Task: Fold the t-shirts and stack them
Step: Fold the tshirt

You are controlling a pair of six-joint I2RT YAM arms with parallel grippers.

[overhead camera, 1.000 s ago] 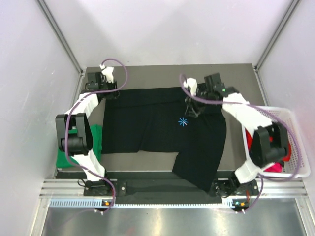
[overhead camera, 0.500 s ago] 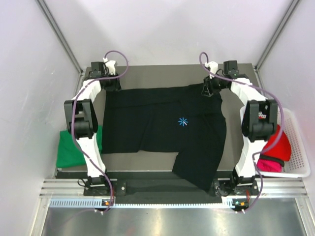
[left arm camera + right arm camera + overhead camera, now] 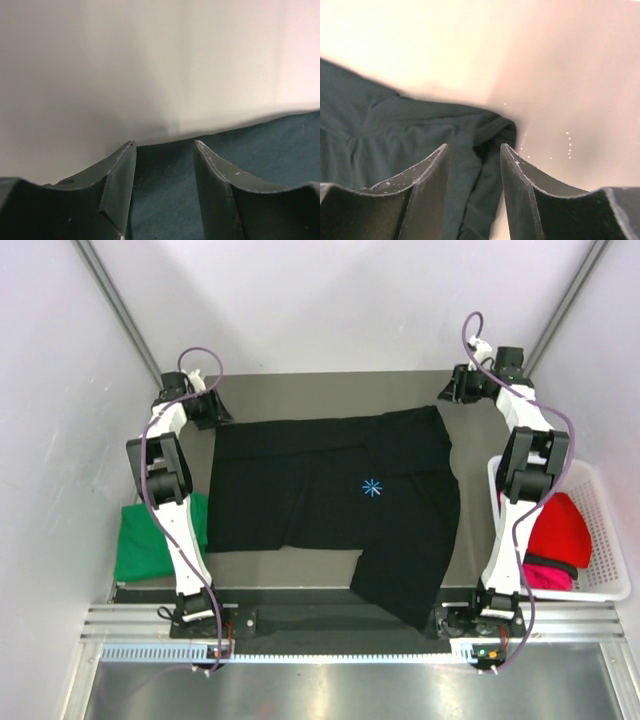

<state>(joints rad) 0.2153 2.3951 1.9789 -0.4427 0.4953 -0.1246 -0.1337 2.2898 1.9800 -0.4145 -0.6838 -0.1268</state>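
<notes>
**Both grippers released at the far corners**

The left gripper (image 3: 164,145) and right gripper (image 3: 472,147) had their jaws parted and empty, having swung outward along the cloth's far hem within the last second. The black t-shirt (image 3: 330,500) lay partly folded over itself, its far corners just beside them, at 4 o'clock from the left gripper and 8 o'clock from the right. Folding was not done yet.

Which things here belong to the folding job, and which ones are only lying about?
For the job:
- black shirt
- green shirt
- red shirt
- pink shirt

Only there:
- basket, which holds the red and pink shirts
- table
</notes>
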